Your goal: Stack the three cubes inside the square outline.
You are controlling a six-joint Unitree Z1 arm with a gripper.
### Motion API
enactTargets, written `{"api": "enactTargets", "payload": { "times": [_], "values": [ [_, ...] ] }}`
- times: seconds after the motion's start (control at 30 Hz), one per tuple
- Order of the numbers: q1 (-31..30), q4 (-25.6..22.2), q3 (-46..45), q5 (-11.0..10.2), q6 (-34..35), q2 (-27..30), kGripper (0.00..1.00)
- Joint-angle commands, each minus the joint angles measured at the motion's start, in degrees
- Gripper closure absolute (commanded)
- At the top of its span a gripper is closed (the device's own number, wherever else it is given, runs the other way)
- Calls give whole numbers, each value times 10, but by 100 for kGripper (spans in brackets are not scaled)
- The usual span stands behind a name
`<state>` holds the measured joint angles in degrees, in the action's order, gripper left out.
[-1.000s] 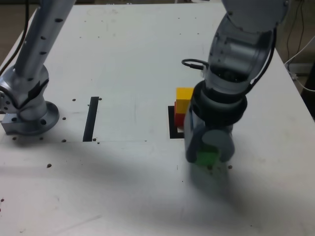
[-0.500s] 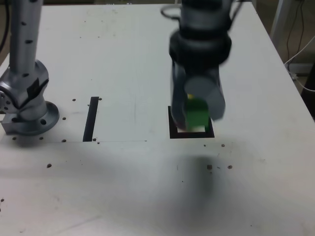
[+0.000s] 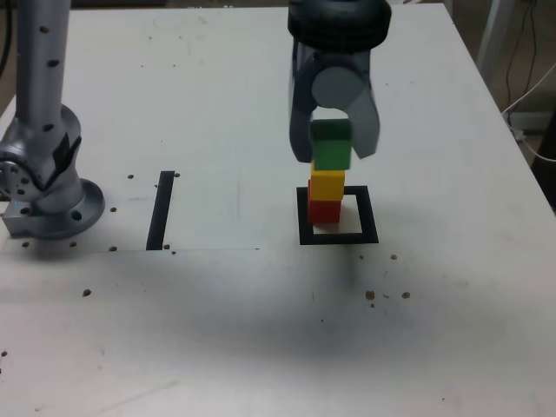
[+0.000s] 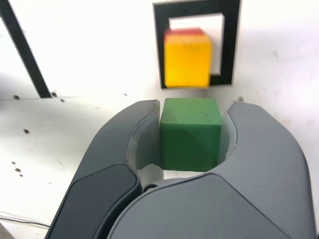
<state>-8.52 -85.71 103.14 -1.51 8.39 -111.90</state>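
While our grey end effector (image 4: 191, 124) grips the matte green cube (image 4: 191, 134) between its fingers, we see the matte yellow cube (image 3: 327, 184) resting on the matte red cube (image 3: 324, 211), which stands toward the exterior view's left side of the thick black square outline (image 3: 369, 215) on the white surface (image 3: 234, 330).
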Motion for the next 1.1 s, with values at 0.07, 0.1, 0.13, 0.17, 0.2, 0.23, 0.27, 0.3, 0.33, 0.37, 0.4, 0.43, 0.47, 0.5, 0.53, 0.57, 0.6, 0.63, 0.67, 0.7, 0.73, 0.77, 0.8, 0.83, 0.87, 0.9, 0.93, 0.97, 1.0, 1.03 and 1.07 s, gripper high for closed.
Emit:
{"api": "enactTargets", "payload": {
  "times": [0.07, 0.1, 0.13, 0.17, 0.2, 0.23, 0.27, 0.3, 0.33, 0.37, 0.4, 0.43, 0.47, 0.5, 0.53, 0.57, 0.6, 0.63, 0.67, 0.7, 0.73, 0.77, 0.8, 0.83, 0.87, 0.9, 0.93, 0.97, 1.0, 1.03, 1.07],
  "values": [
    [24, 9, -30, -7, -10, 3, 83],
    [28, 10, -35, -8, -12, 3, 83],
    [32, 10, -39, -9, -14, 3, 83],
    [35, 11, -41, -10, -16, 3, 83],
    [37, 11, -43, -11, -17, 2, 83],
    [38, 12, -44, -11, -18, 1, 83],
    [39, 13, -44, -12, -19, 1, 83],
    [39, 14, -44, -12, -19, 0, 83],
    [39, 15, -45, -13, -19, -1, 83],
    [39, 17, -45, -14, -20, -2, 83],
    [39, 18, -46, -15, -20, -3, 83],
    [39, 19, -47, -16, -20, -4, 83],
    [39, 21, -48, -17, -20, -5, 83],
    [39, 22, -49, -18, -20, -5, 83],
    [39, 23, -49, -19, -20, -6, 83],
    [39, 25, -49, -20, -20, -6, 83],
    [39, 26, -48, -20, -20, -7, 83],
    [39, 28, -48, -21, -20, -8, 83],
    [39, 29, -48, -21, -20, -9, 83],
    [39, 31, -49, -21, -20, -10, 83],
    [39, 32, -49, -21, -20, -11, 83],
    [39, 34, -50, -21, -20, -12, 82],
    [39, 35, -50, -21, -20, -13, 81],
    [39, 37, -50, -20, -20, -14, 80],
    [39, 38, -50, -20, -20, -14, 79],
    [39, 39, -50, -19, -20, -15, 78],
    [39, 41, -50, -19, -20, -16, 77],
    [39, 42, -50, -18, -20, -16, 75],
    [39, 43, -50, -18, -20, -17, 75],
    [39, 44, -50, -17, -20, -17, 74],
    [39, 45, -50, -17, -20, -17, 74]
  ]
}}
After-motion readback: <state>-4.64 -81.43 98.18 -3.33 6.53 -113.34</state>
